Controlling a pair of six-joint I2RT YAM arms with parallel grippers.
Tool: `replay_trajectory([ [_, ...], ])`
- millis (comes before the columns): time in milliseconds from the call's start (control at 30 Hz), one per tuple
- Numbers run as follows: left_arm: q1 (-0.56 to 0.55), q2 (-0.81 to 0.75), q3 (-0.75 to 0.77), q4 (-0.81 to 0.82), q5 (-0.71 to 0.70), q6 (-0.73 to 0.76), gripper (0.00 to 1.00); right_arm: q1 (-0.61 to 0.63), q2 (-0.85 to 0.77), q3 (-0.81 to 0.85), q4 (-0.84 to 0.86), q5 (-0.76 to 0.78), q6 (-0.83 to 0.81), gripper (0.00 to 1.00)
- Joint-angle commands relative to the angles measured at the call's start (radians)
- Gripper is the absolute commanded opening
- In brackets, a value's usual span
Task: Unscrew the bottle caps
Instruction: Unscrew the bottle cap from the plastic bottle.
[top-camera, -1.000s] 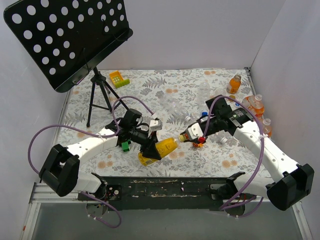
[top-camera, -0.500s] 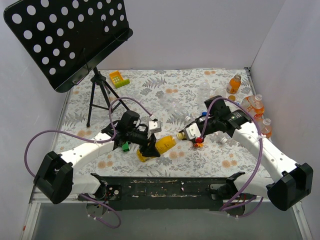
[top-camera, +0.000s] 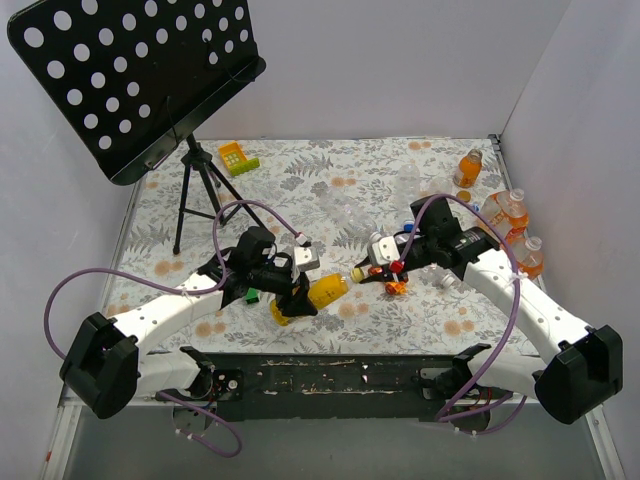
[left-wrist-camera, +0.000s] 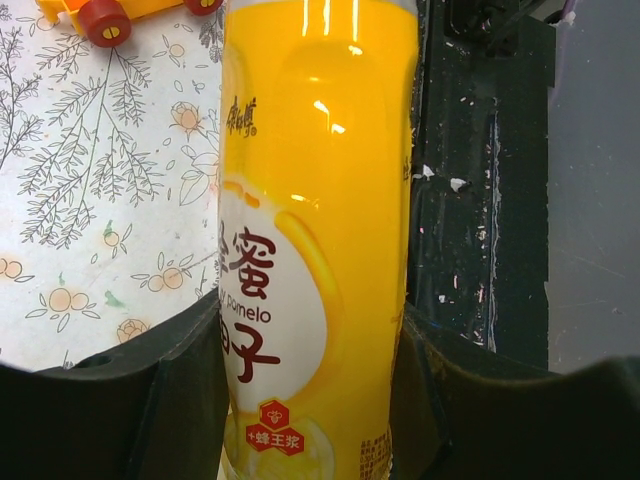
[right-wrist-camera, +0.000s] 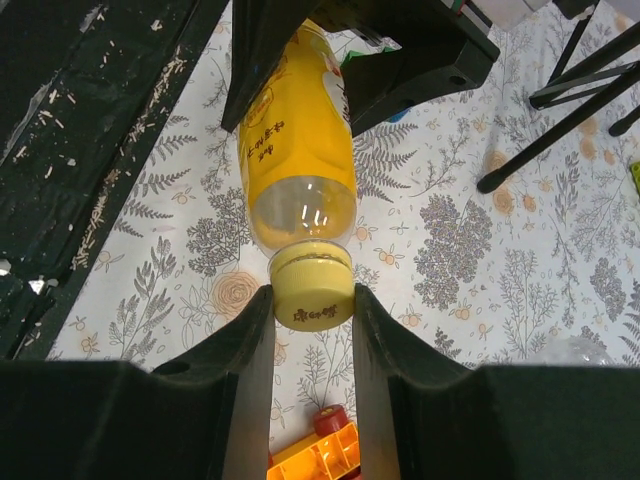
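Note:
A yellow drink bottle (top-camera: 318, 296) lies tilted over the table's near middle, its label filling the left wrist view (left-wrist-camera: 315, 230). My left gripper (top-camera: 293, 292) is shut on the bottle's body (left-wrist-camera: 310, 400). The bottle's yellow cap (right-wrist-camera: 312, 287) points toward my right gripper (right-wrist-camera: 312, 300), whose two fingers press on the cap's sides. In the top view the cap (top-camera: 357, 273) sits at the right gripper (top-camera: 363, 271). Several orange bottles (top-camera: 512, 212) with orange and white caps stand at the far right.
An orange toy car (top-camera: 396, 286) lies just under the right gripper, also in the right wrist view (right-wrist-camera: 315, 452). A green-and-blue block (top-camera: 250, 293) sits beside the left arm. A black music stand (top-camera: 150, 90) on a tripod stands at the back left. A yellow-green toy (top-camera: 237, 157) lies behind.
The left arm has drawn a little left. The right gripper has stayed on the bottle's cap, and the bottle has tilted slightly in the left gripper.

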Motion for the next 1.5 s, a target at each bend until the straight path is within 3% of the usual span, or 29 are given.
replay_trajectory([
  [0,0.016,-0.048,-0.001,0.046,-0.041,-0.035,0.0,-0.01,-0.032,-0.022,0.034,-0.038,0.116,0.16],
  [167,0.014,-0.066,-0.015,0.05,-0.062,-0.038,0.0,-0.008,-0.032,-0.014,0.057,-0.003,0.218,0.42],
  [433,0.014,-0.089,-0.036,0.069,-0.088,-0.05,0.0,-0.023,-0.014,0.041,0.032,-0.012,0.393,0.51],
  [567,0.009,-0.115,-0.047,0.088,-0.131,-0.073,0.0,-0.04,0.001,0.066,0.093,0.005,0.688,0.56],
  [633,-0.004,-0.126,-0.053,0.108,-0.16,-0.091,0.0,-0.066,0.012,0.04,0.211,0.018,0.996,0.6],
  [733,-0.03,-0.129,-0.066,0.141,-0.191,-0.107,0.0,-0.071,0.041,0.029,0.285,0.107,1.316,0.6],
  [900,-0.073,-0.103,-0.064,0.173,-0.214,-0.128,0.0,-0.07,0.069,-0.012,0.389,0.075,1.505,0.61],
  [1300,-0.092,-0.077,-0.044,0.191,-0.256,-0.131,0.0,-0.068,0.087,-0.04,0.36,0.046,1.518,0.53],
  [1467,-0.092,-0.078,-0.043,0.193,-0.262,-0.134,0.0,-0.068,0.099,-0.031,0.354,0.026,1.515,0.42],
])
